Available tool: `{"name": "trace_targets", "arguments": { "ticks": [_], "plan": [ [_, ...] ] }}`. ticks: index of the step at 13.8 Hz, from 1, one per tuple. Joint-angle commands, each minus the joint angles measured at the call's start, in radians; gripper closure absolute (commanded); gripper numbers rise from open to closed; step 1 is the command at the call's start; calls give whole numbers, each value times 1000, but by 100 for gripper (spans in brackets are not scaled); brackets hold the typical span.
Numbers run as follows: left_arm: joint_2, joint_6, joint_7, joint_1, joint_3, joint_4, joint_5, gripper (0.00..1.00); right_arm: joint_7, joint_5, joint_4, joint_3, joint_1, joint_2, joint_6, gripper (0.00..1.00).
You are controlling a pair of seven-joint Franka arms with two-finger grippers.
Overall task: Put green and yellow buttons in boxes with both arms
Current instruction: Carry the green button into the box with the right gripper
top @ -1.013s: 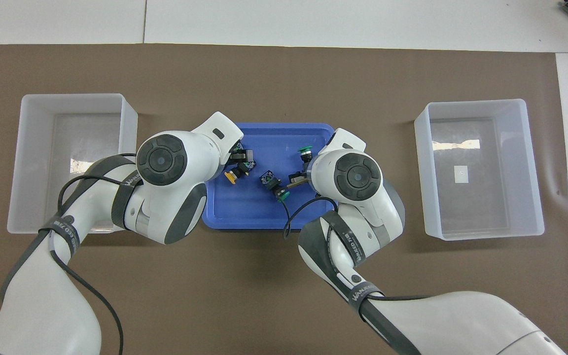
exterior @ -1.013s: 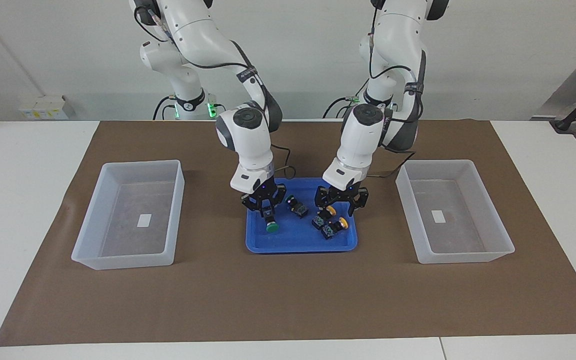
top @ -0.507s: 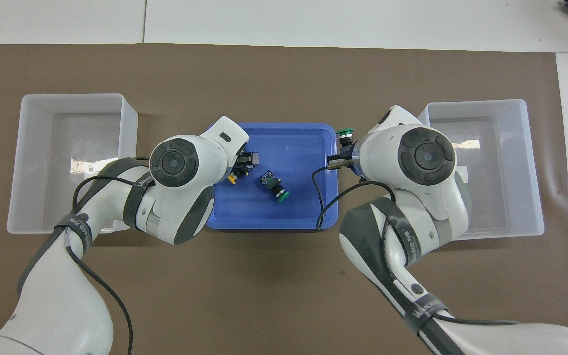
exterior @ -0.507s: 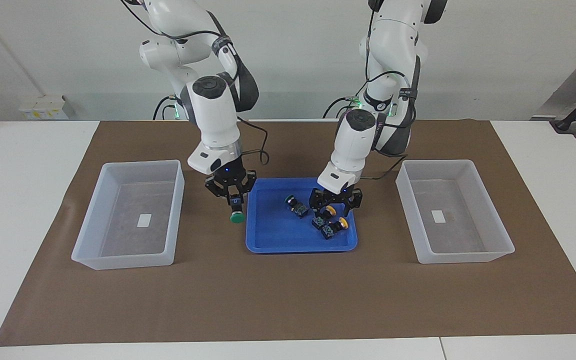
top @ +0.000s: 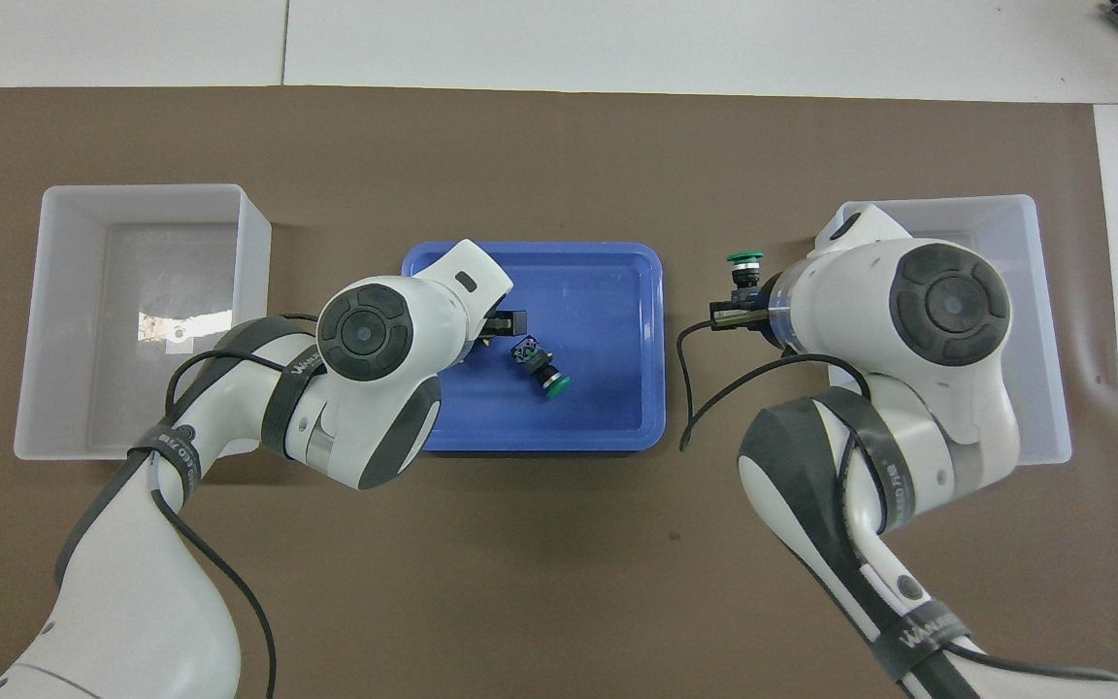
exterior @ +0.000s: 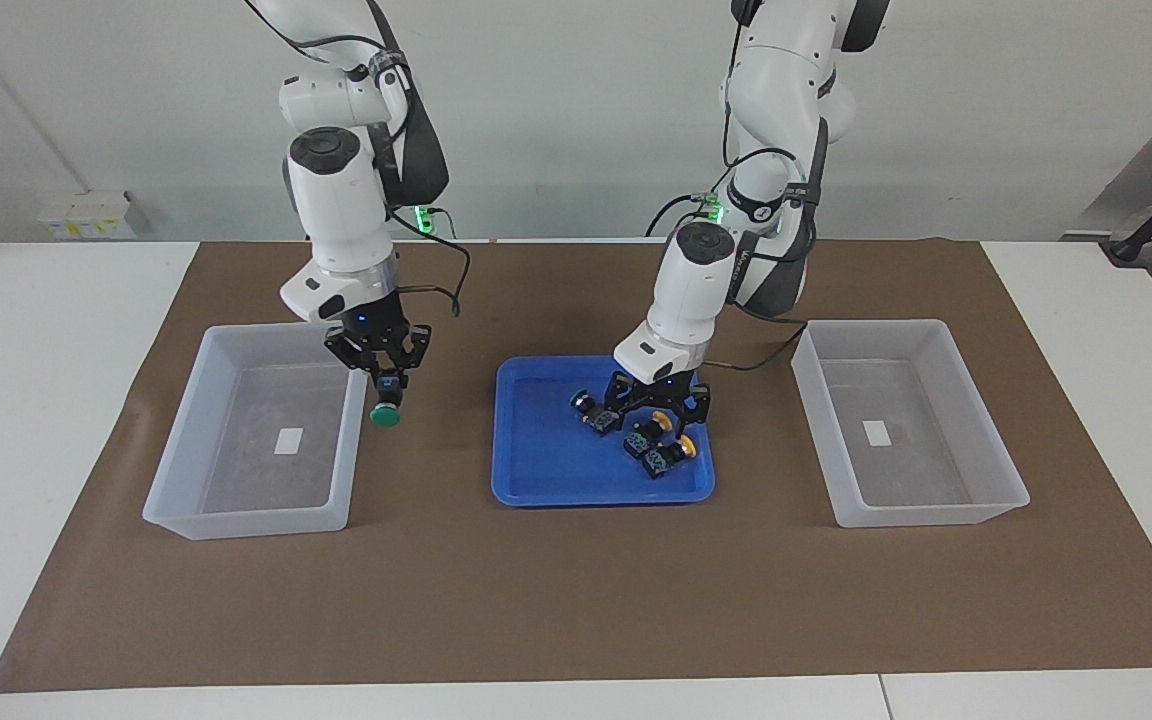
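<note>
My right gripper (exterior: pixel 388 384) is shut on a green button (exterior: pixel 386 415), which hangs sideways in the air. The button (top: pixel 743 260) is between the blue tray (exterior: pixel 546 470) and the box (exterior: pixel 236 460) at the right arm's end, close to that box's wall (top: pixel 836 320). My left gripper (exterior: pixel 660 406) is low in the tray, open, with its fingers on either side of a yellow button (exterior: pixel 659 421). A second yellow button (exterior: pixel 681 450) and a green button (exterior: pixel 588 408) lie beside it. In the overhead view the left wrist hides both yellow buttons.
The other box (exterior: pixel 921 470) stands at the left arm's end of the table with no button in it. Both boxes and the tray (top: pixel 608 427) sit on a brown mat (exterior: pixel 576 600) over a white table.
My right gripper has lifted the green button out of the tray and carried it toward the box at its end. My left gripper has dropped a little over the yellow buttons and opened wider.
</note>
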Motion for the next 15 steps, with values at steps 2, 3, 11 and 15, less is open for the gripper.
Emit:
{"name": "trace_targets", "arguments": {
  "ticks": [2, 3, 11, 15],
  "plan": [
    [19, 21, 116, -15, 14, -4, -7, 2, -122, -8, -43, 13, -116, -53, 10, 100],
    [21, 21, 130, -15, 14, -6, -7, 3, -166, 3, -46, 13, -142, -55, 8, 100],
    [45, 43, 193, -31, 17, -18, -1, 17, -260, 7, -72, 11, -261, 10, -10, 100],
    [44, 38, 195, -35, 17, -33, 0, 43, -320, 7, -72, 13, -305, 91, 50, 100]
  ]
}}
